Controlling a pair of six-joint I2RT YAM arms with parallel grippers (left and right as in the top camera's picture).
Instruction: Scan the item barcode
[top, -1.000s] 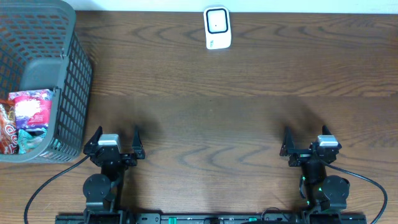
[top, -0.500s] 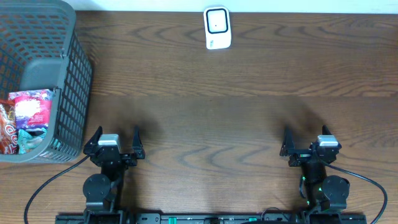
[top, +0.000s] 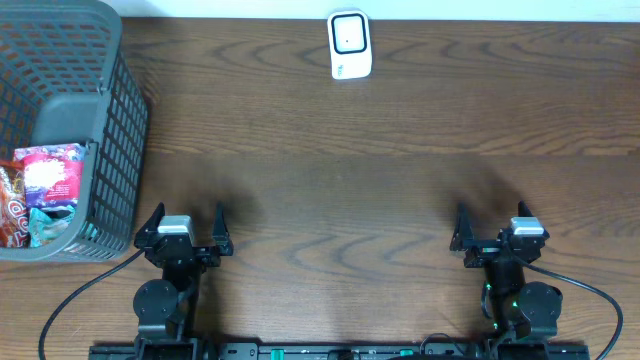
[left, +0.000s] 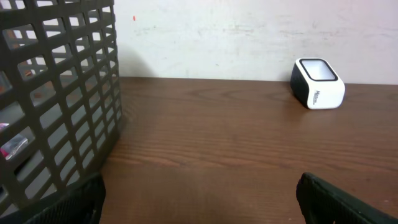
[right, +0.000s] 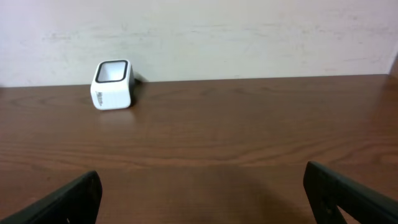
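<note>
At the left edge of the overhead view the basket (top: 112, 150) ran out of frame. The snack packets (top: 48, 178) inside it were cut off there too, partly hidden by its wall, and their print was too small to read. The lettering on the scanner (left: 318, 84), at the upper right of the left wrist view, was unreadable. In both wrist views the bottom edge cropped the left fingers (left: 81, 202) and the right fingers (right: 68, 199).

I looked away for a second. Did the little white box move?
No. The white scanner sits at the same spot, just as far from the gray basket as before.
</note>
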